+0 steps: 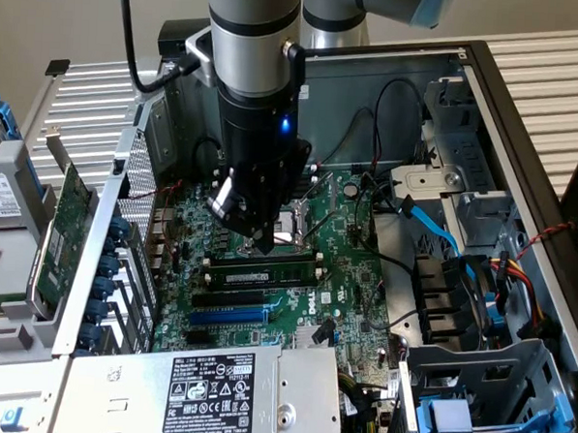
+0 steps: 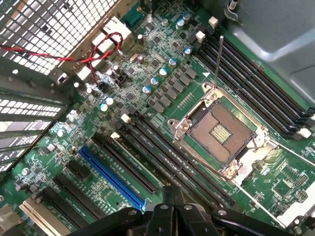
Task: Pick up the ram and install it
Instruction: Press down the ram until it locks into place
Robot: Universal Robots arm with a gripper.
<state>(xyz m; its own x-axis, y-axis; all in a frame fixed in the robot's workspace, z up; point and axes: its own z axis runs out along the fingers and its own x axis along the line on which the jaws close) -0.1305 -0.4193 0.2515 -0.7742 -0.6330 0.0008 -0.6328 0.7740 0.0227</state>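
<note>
The claw point(image 1: 265, 242) hangs with its fingers pinched together, holding nothing, just above the motherboard point(image 1: 349, 283) inside the open computer case point(image 1: 526, 142). The ram point(image 1: 264, 272) sits seated in a slot just beside the CPU socket point(image 2: 219, 132), directly under the claw tips.

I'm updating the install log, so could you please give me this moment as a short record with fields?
setting: open grey metal computer case with green motherboard
ram: long thin green stick with black chips, lying in a slot beside the CPU socket
gripper: black gripper, shut, tips just above the stick, holding nothing
nearby: blue expansion slot
</note>
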